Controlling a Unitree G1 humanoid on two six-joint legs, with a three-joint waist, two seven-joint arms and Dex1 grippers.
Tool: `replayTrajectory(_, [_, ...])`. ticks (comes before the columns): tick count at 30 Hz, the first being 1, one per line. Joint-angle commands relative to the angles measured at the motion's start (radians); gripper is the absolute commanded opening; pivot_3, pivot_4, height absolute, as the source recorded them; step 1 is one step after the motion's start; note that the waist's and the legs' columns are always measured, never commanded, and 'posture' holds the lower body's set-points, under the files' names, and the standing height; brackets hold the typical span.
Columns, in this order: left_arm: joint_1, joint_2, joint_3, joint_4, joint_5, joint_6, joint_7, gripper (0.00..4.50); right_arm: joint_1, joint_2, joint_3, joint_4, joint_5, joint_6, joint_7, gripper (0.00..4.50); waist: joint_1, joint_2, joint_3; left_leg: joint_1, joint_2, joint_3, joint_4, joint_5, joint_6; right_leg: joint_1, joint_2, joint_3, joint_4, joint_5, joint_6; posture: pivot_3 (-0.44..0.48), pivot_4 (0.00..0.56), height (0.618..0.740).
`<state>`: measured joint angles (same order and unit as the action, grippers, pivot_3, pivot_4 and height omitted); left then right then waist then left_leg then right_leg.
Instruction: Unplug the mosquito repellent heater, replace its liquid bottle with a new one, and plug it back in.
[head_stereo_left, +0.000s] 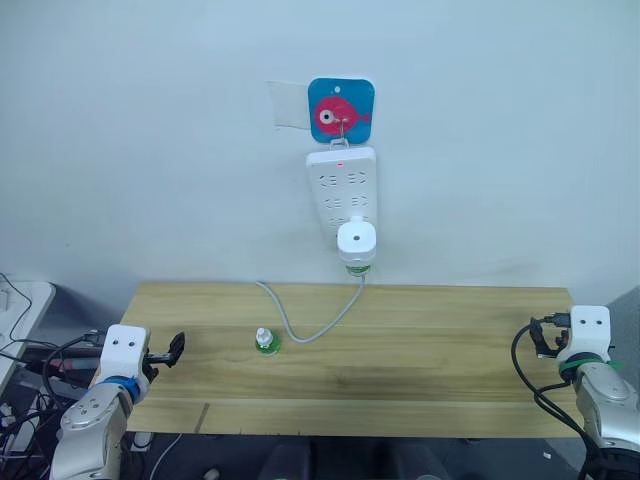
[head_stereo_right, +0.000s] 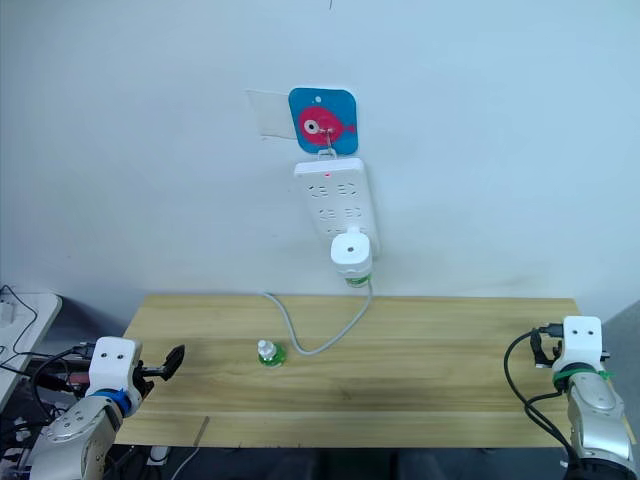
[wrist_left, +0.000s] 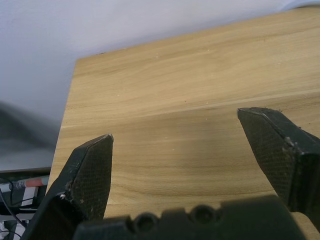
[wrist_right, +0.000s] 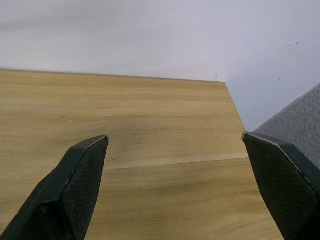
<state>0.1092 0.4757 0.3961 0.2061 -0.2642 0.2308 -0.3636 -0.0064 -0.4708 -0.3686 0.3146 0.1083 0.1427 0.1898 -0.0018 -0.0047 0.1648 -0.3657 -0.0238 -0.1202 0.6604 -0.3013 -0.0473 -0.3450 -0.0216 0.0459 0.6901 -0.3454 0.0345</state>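
1. The mosquito repellent heater (head_stereo_left: 356, 240) is a small white rounded-square plastic unit with a round vent hole on its face. It is plugged into the lower end of a long white power strip (head_stereo_left: 342, 186) on the pale wall.
2. Under the heater hangs its liquid bottle (head_stereo_left: 357, 267), with a green band showing; its contents cannot be made out.
3. The strip hangs from a hook on a blue square plaque (head_stereo_left: 341, 110) bearing a pink fish. A grey cable (head_stereo_left: 320, 322) curves from the strip down onto the surface.
4. The surface (head_stereo_left: 420, 350) is a light wooden board with fine straight grain and a visible plank seam.
5. A small spare bottle (head_stereo_left: 265, 341), clear with a green base and white cap, stands upright on the surface just beside the cable's bend.
6. The left pincer (wrist_left: 175, 150) hovers at the surface's left end, its two black cross-hatched fingers wide apart and empty.
7. The right pincer (wrist_right: 175, 155) is at the right end, equally spread and empty.
8. The wrist views show the finger texture and wood grain close up; the head views show the wall fittings and both bottles.
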Motion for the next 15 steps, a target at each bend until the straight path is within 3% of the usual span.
replayTrajectory(1, [-0.001,0.025,0.014,-0.045,0.01,0.007,0.012,4.5,0.009,-0.011,-0.01,-0.025,0.001,-0.019,-0.001,4.48,0.0,0.0,0.0,0.0,0.0,0.0,0.0,0.0,0.0,0.0,0.0,0.0,0.0,0.0,0.0,0.091,0.148,0.74])
replayTrajectory(6, [-0.011,0.034,-0.006,-0.064,0.06,0.007,0.043,4.5,0.013,-0.01,-0.011,-0.026,0.002,-0.018,-0.003,4.48,0.0,0.0,0.0,0.0,0.0,0.0,0.0,0.0,0.0,0.0,0.0,0.0,0.0,0.0,0.0,0.091,0.149,0.74])
replayTrajectory(15, [-0.011,0.026,0.044,-0.089,-0.081,0.061,-0.068,4.5,0.028,-0.016,0.006,-0.055,-0.004,-0.025,0.025,4.48,-0.001,0.0,0.0,0.0,0.0,0.0,0.0,0.0,0.0,0.0,0.0,0.0,0.0,0.0,0.0,0.082,0.16,0.74])
